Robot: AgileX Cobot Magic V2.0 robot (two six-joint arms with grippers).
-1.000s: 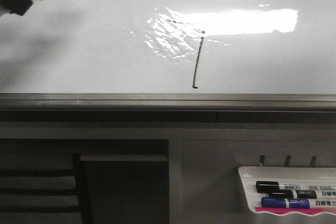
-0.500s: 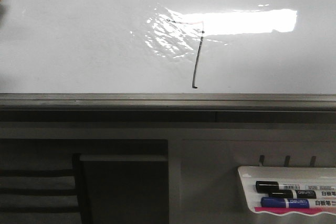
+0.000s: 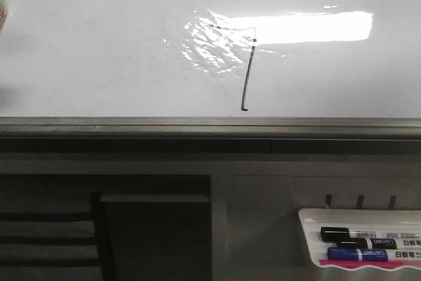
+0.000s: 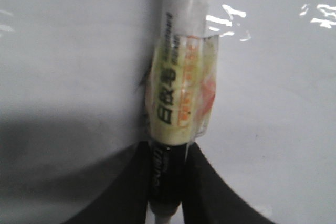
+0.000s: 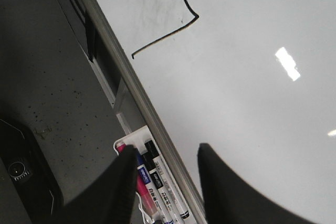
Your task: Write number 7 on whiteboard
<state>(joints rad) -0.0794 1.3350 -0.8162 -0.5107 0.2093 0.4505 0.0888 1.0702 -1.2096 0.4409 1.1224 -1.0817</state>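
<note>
The whiteboard fills the upper front view, with a bright glare and a grey edge rail. The number 7 is on it in thin black strokes: a faint top line, a long downstroke and a small bottom hook. It also shows in the right wrist view. My left gripper is shut on a whiteboard marker with a white barrel and yellow label, held close to the board. In the front view, only a pale blurred sliver shows at the left edge. My right gripper is open and empty, above the board's rail.
A small white marker tray hangs below the rail at the lower right. It holds two black markers, a blue marker and a pink item. The tray also shows in the right wrist view. A dark cabinet opening lies below left.
My left gripper with the marker has moved from the top-left corner of the front view out past the left edge. The 7 is unchanged.
</note>
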